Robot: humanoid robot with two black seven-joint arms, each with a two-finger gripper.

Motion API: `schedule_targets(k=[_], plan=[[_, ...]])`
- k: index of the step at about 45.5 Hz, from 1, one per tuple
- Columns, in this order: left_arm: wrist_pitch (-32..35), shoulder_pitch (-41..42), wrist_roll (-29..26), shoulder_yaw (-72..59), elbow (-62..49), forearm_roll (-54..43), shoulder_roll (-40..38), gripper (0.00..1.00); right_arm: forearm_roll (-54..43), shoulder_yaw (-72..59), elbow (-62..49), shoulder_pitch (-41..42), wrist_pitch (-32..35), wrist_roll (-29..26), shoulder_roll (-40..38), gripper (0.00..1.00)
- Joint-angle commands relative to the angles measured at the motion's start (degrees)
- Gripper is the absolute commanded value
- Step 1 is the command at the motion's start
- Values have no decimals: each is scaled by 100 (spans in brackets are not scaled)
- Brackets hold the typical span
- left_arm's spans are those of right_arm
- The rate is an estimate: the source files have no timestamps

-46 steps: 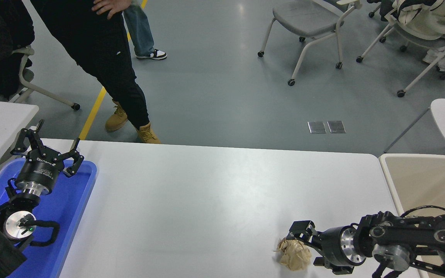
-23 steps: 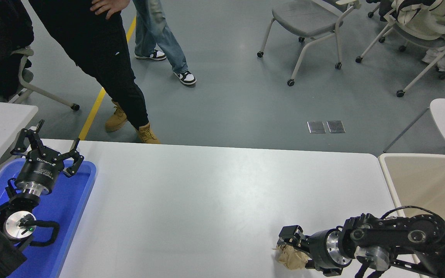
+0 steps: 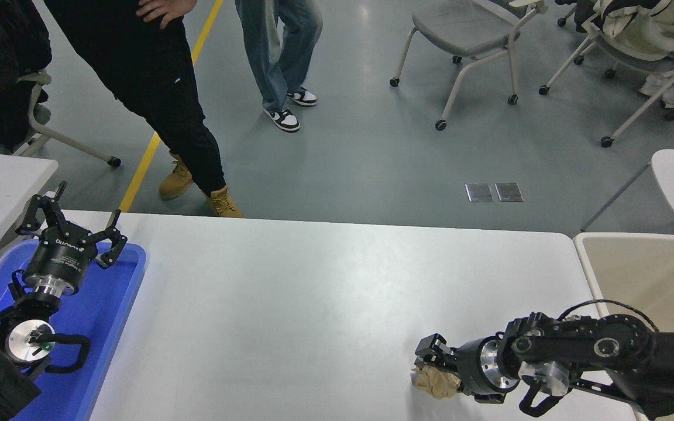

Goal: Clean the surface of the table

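Lettering runs across the black body of the left gripper [image 3: 74, 225], but it reads upside down from the camera and is too small to make out; nothing else in view carries readable print. That gripper is parked at the lower left above a blue tray [image 3: 112, 304], its fingers spread wide.

White and glossy, the table surface [image 3: 313, 304] fills the lower half of the view, with the tray at its left end and a beige bin [image 3: 647, 275] just past its right edge.

Near the table's front right, a crumpled brown paper ball [image 3: 433, 383] lies on the surface. The right gripper [image 3: 430, 365] reaches in low from the right and sits over the ball's top and right side, touching it; the inner faces of its fingers are hidden from this angle, so I cannot tell whether they pinch the paper.

Compared with a second ago, the right arm has slid leftward and lowered, and more of the paper is now covered by the gripper. Beyond the table, a person in black trousers [image 3: 155, 88] keeps the same stance, while a person in blue jeans [image 3: 278, 52] has walked rightward across the grey floor.
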Motion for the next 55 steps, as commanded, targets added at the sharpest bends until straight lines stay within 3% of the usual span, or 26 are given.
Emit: schedule_targets(k=[1,16,33,55], plan=[[0,-5,0,0,0,0,0,100,50,5,1,119,145,-172,-3,0],[0,4,0,0,0,0,0,100,111,5,300,172,154,-181,-319,0],[0,4,0,0,0,0,0,100,120,-214,1372,1050,681,-190,-2033,0],[0,-5,0,0,0,0,0,100,50,-469,2040,3107,2851,-638,-4503,0]])
